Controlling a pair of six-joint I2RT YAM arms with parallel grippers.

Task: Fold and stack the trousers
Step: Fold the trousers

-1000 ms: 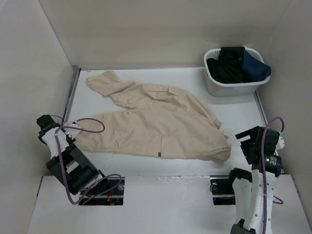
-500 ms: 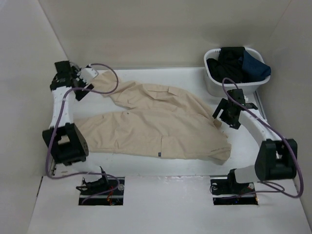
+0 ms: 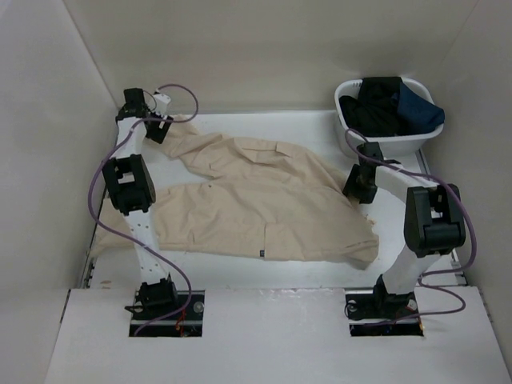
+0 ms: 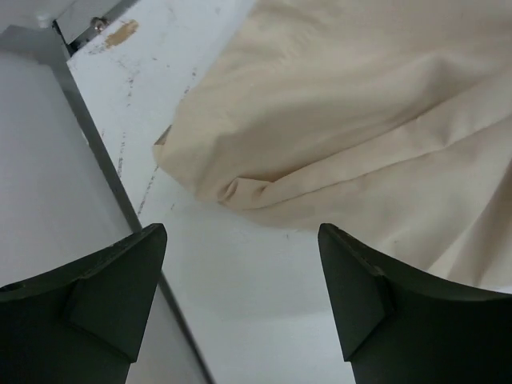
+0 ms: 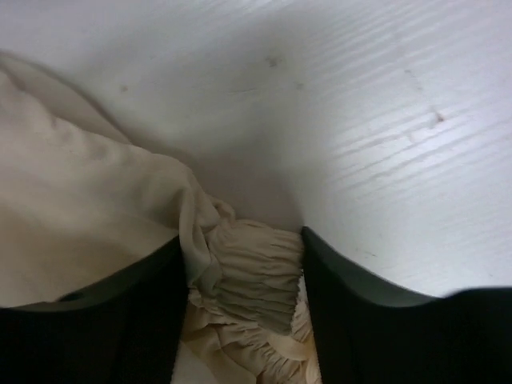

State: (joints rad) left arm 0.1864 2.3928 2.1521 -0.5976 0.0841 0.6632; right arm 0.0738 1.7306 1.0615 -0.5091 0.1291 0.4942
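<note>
trousers (image 3: 256, 200) spread over centre of the surface (image 3: 280, 274), 9 to 3 o'clock; bare strips along 6 and 12 o'clock edges, passable. basket (image 3: 376, 148) blocks the 1 o'clock corner. left wall (image 3: 48, 160) tight beside left end effector (image 4: 240, 240), jaws wide, bare surface beneath. right arm (image 3: 432, 216) stands at 3 o'clock, narrowing the gap to the right wall (image 3: 488, 160)

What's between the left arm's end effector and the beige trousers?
Only bare white table. In the left wrist view the left end effector hangs open just short of the trousers, at a leg end, with nothing lying in that stretch.
</note>
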